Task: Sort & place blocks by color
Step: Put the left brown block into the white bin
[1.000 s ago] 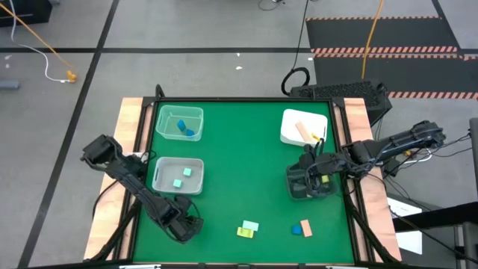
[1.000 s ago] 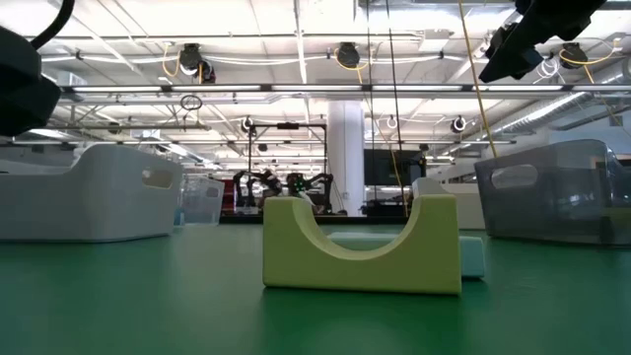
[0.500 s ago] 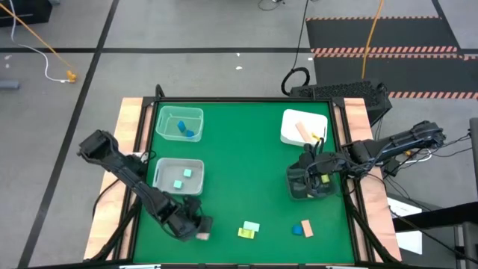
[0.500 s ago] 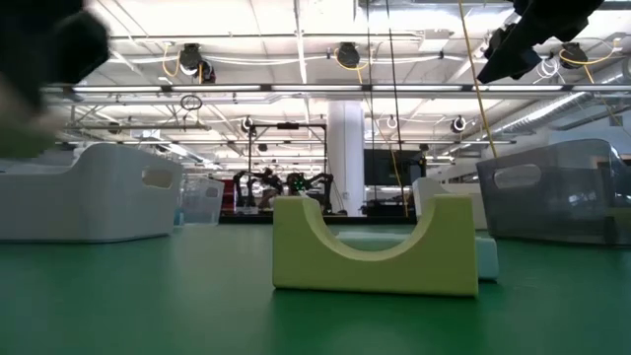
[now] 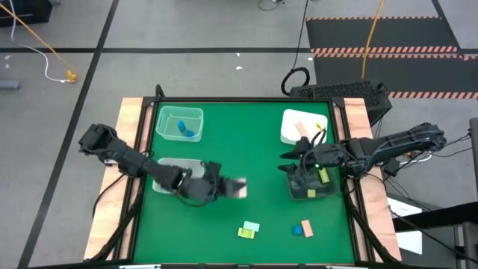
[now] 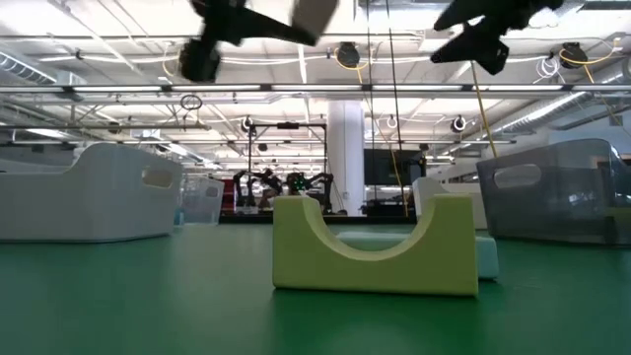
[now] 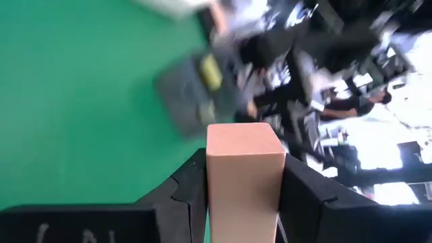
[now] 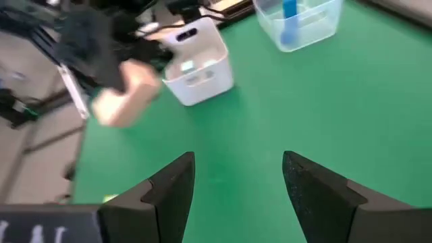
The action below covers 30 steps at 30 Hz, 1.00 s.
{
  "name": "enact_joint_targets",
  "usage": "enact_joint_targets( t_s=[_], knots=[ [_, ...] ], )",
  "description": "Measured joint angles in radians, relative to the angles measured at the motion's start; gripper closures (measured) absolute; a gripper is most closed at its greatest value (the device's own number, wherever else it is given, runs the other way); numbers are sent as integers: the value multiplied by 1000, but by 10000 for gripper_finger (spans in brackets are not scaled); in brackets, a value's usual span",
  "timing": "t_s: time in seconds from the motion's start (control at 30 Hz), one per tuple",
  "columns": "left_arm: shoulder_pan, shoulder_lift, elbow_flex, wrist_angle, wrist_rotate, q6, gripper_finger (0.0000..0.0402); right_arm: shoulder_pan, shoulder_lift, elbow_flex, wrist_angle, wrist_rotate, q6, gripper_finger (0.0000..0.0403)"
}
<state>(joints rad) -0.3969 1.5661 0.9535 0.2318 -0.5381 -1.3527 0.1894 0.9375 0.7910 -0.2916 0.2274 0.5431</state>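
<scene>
The left gripper [image 5: 224, 188] is hovering above the middle of the green table [image 5: 246, 149], its fingers [image 7: 185, 192] clamped on a tan wooden block [image 7: 243, 172] that is sticking out between them. From overhead the tan wooden block [image 5: 237, 188] is showing blurred, just right of the white tray [image 5: 166, 166], which the arm is partly covering; in the right wrist view this tray [image 8: 199, 64] is holding a small mint-teal piece.

The right gripper [image 5: 297, 159] is hanging over the dark tray [image 5: 310, 190] near the table's right edge, its two fingers [image 8: 169, 192] spread apart and holding nothing. A yellow-green block [image 5: 323, 175] is lying in that dark tray.

At the far left the clear tray [image 5: 179, 123] is holding a blue block [image 5: 190, 133]. At the far right the white tray [image 5: 287, 131] is holding a tan bar [image 5: 303, 130].

On the bare table near the front edge, a yellow-green arch block [image 5: 245, 232] is sitting touching a mint-teal block [image 5: 252, 225] just behind it; in the low view the yellow-green arch block [image 6: 375, 251] is standing with its hollow upward. Farther right, a blue block [image 5: 296, 230] and an orange block [image 5: 305, 226] are lying side by side, touching.
</scene>
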Motion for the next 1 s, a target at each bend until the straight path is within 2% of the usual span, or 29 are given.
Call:
enact_joint_targets(
  t_s=[0.2,0.33,0.5,0.7,1.0],
  knots=[
    [137,0,0,243,-23,304,271,-58,73,0,134,-154,103,182],
    [182,1,0,272,-12,403,271,-91,130,0,248,-264,166,167],
    [196,1,0,275,-4,428,271,-118,187,0,432,-313,195,150],
    [191,1,0,327,-2,480,271,-138,244,0,479,-315,254,147],
    [185,2,0,325,46,485,271,-138,367,0,754,-336,286,147]
  ],
)
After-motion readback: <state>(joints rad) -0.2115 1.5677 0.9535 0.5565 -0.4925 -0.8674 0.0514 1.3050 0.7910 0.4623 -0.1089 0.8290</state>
